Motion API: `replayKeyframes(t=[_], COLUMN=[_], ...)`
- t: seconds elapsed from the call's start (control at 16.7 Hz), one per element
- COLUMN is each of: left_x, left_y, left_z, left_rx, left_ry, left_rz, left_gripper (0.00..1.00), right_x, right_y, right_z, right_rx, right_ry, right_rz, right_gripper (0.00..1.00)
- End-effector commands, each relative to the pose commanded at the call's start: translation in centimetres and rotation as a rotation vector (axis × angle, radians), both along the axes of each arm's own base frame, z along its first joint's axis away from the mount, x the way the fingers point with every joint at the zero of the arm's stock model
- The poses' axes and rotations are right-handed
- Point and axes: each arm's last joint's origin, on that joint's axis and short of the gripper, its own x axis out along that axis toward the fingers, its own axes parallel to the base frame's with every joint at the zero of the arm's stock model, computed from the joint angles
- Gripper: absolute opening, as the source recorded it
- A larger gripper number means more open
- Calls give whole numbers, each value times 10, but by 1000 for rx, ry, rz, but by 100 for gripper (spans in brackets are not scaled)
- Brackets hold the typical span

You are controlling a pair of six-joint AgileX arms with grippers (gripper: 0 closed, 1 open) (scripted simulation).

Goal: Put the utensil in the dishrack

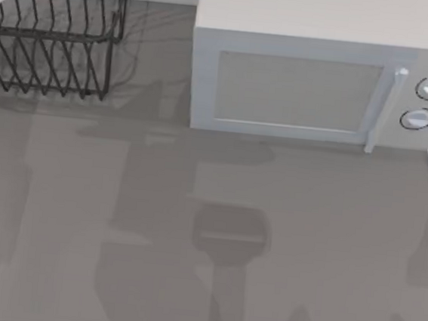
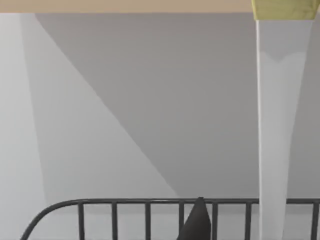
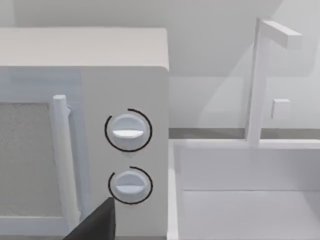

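While the left gripper (image 2: 197, 226) hangs over the dishrack (image 2: 125, 202), the utensil (image 2: 277, 125) stands beside it, grip unclear.

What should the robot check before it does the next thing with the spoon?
1. The spoon has reached the dishrack rim: ok.
2. The left hand has a firm hold on the spoon: cannot tell.
3. The spoon is lined up with a gap between the bars: cannot tell.
4. The right hand is far from the dishrack, by the microwave: ok.
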Motion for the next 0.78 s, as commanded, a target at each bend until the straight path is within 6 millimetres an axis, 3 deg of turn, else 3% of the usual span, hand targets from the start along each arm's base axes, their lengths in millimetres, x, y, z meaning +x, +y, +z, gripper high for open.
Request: replayKeyframes(t=[0.42,0.78], left_x=[0,0], left_y=[0,0], left_z=[0,0], left_rx=[0,0], left_ry=[0,0], left_rz=[0,0], left_gripper=[98,100], right_x=[0,0], right_y=[0,0], right_z=[0,0], right_rx=[0,0], right_ry=[0,0], right_rz=[0,0], right_gripper=[100,100])
